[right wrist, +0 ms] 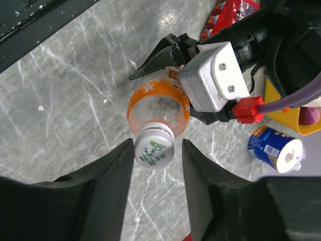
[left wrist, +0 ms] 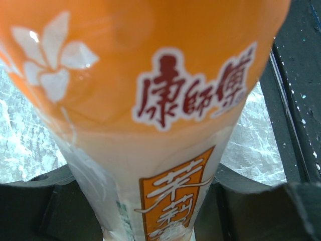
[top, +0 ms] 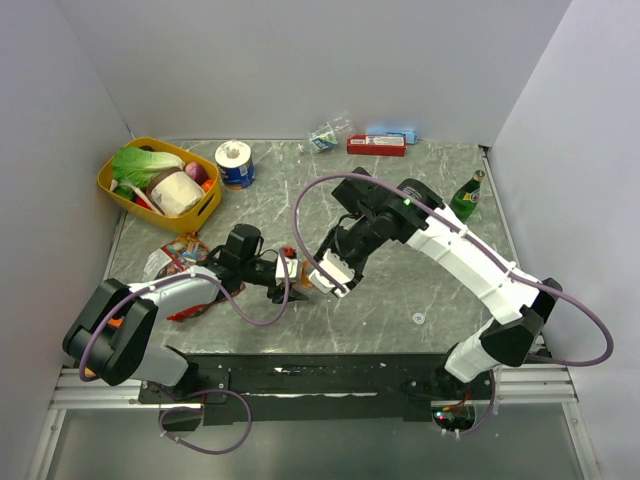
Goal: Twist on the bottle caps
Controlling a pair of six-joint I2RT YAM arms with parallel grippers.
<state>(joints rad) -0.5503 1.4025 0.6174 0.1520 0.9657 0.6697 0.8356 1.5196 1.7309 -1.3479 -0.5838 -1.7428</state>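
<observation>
One cap sits on the orange bottle, between your right claw jaws, not yet clamped. Your left claw clenches the bottle's body. Capping step: next, pinch and twist.

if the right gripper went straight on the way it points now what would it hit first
Most likely the white cap on the orange bottle: it sits right between the fingers of the right gripper, though depth is unclear.

The grey marbled table carries a yellow basket far left, a paper roll beside it, a red box far centre, a green glass bottle far right, and a white cap near right.
</observation>
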